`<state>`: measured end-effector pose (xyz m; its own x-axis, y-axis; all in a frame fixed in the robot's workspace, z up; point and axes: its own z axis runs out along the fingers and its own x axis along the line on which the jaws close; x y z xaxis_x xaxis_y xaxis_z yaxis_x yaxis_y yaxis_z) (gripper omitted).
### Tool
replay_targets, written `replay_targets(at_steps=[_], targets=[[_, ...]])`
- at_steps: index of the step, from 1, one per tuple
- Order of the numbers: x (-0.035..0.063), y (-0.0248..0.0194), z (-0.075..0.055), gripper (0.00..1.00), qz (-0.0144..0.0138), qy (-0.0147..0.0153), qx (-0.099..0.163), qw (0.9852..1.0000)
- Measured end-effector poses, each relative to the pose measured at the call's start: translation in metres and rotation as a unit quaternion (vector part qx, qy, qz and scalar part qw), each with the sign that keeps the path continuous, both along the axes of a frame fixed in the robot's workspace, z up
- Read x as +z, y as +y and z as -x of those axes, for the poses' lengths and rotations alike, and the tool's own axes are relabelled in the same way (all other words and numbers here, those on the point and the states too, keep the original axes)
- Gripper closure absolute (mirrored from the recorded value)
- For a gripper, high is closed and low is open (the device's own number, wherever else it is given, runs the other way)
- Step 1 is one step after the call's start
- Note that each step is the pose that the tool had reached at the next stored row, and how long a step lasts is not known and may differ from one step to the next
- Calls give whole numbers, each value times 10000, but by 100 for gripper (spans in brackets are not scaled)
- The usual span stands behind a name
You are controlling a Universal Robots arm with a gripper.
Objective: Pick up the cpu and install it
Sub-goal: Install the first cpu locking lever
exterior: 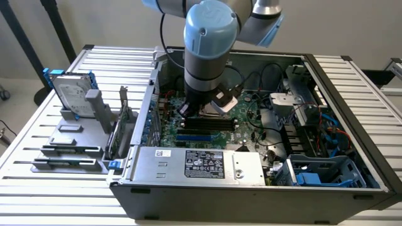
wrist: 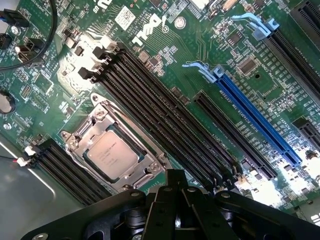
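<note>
slatted white metal table (exterior: 351, 84), carrying an open grey desktop computer case (exterior: 251, 193) and, toward the exterior view's left edge, a dull grey plastic tray of blocks (exterior: 69, 150).
green motherboard (wrist: 200, 55) on the case floor, with four long black memory slots (wrist: 165, 110) and a blue expansion slot (wrist: 257, 117).
small flat square cpu with shiny silver metal top (wrist: 111, 153): lying flat inside the silver metal socket frame (wrist: 100, 117) on the motherboard, just beside the memory slots; the frame surrounds it on all sides.
grey and light-blue robot arm (exterior: 210, 47): reaching down into the case, above the socket area.
black gripper (wrist: 175, 197): near the cpu and apart from it, nothing seen in its hold; the jaws are shut.
silver hard drive with blue rails (exterior: 70, 92): standing upright at the far end of the tray.
grey power supply box with a black label (exterior: 204, 165): along the near edge of the case.
</note>
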<state>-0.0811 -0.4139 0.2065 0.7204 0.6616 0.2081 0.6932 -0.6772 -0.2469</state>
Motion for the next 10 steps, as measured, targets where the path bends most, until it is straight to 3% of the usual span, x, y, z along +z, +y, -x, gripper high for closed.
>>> replay_targets(at_steps=[10], targets=[[-58,34,6,89,-25,0,1,10000]])
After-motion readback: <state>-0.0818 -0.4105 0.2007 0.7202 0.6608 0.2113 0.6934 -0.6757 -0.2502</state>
